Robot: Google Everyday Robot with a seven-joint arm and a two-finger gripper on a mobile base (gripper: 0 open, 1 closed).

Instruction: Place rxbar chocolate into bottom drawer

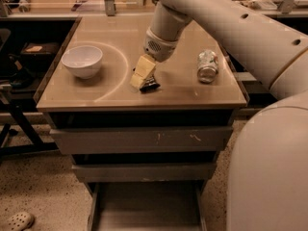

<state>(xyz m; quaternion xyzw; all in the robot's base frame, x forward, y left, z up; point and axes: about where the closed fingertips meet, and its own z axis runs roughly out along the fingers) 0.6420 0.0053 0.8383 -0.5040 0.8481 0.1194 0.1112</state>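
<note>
The rxbar chocolate (150, 85) is a small dark shiny bar lying on the tan tabletop (115, 88), near the middle front. My gripper (143, 77) reaches down from the upper right and sits right on the bar. Its pale fingers (144, 69) are spread open over the bar's left end, and only the bar's dark right end shows under them. Below the table front, the bottom drawer (144, 207) stands pulled out as a shallow grey tray with nothing in it.
A white bowl (82, 60) rests on the table's left side. A crushed silver can (207, 66) lies on the right. The two upper drawers (142, 139) are closed. My arm's large pale body (269, 167) fills the right side. A shoe (17, 220) lies on the floor at lower left.
</note>
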